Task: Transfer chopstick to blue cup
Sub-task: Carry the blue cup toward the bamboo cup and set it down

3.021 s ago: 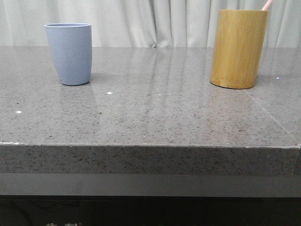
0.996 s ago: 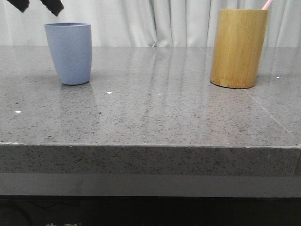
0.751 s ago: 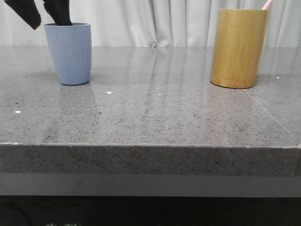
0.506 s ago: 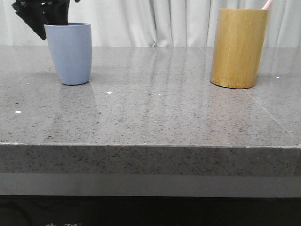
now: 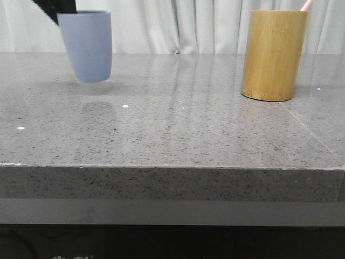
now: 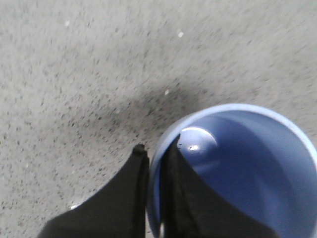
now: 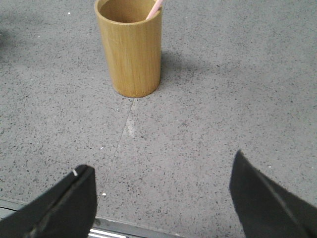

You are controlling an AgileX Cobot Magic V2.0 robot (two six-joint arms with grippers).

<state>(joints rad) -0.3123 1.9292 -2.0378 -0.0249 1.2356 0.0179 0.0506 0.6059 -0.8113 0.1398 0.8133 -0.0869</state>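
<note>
The blue cup (image 5: pixel 86 46) hangs a little above the grey counter at the far left, its shadow on the stone below. My left gripper (image 6: pixel 154 151) is shut on the blue cup's (image 6: pixel 247 158) rim, one finger inside and one outside; in the front view only its dark fingers (image 5: pixel 54 7) show at the top left. The cup's inside is empty. A pale pink chopstick end (image 5: pixel 306 5) sticks out of the bamboo holder (image 5: pixel 273 55) at the far right. Seen from the right wrist, the chopstick (image 7: pixel 154 8) leans in the holder (image 7: pixel 130 47), well ahead of my open right gripper (image 7: pixel 163 168).
The grey speckled counter (image 5: pixel 178 124) ends in a front edge (image 5: pixel 172 168) close to the camera. A seam (image 7: pixel 121 136) in the stone runs from the bamboo holder toward the right gripper. White curtains hang behind.
The left gripper came down onto the blue cup's rim and shut on it. The cup has since risen off the counter and shifted slightly right. The bamboo holder has not moved.
</note>
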